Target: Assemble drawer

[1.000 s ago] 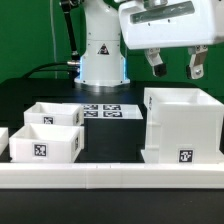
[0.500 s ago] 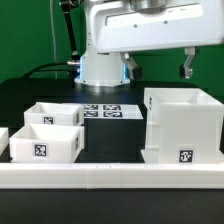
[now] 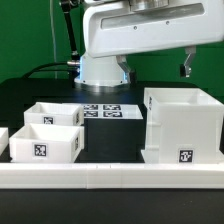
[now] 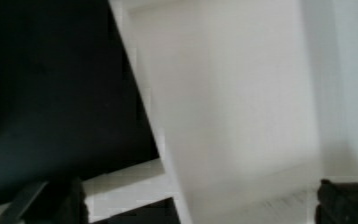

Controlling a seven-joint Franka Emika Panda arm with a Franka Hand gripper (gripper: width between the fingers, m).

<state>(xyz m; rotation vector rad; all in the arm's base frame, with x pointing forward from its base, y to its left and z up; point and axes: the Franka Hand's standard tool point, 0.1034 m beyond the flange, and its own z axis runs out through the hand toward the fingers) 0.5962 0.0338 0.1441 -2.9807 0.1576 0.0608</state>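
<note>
The drawer's large white hollow shell [image 3: 182, 125] stands on the black table at the exterior view's right, with a tag low on its front. Two smaller white trays sit at the left, one nearer [image 3: 42, 142] and one behind it [image 3: 56, 114]. My gripper [image 3: 156, 68] hangs open and empty above the shell's back left part, with one finger [image 3: 186, 67] over the shell and the other finger [image 3: 127, 68] left of it. In the wrist view the shell [image 4: 229, 100] is a blurred white surface between my dark fingertips [image 4: 348, 196].
The marker board [image 3: 105, 111] lies flat between the trays and the shell. A long low white rail [image 3: 110, 176] edges the table's front. The robot base [image 3: 100, 62] stands at the back, with a black cable to its left.
Over the last second the hand shifted toward the exterior view's left and its fingers now show farther apart. In the last half second it has kept moving. The shell and trays have stayed put.
</note>
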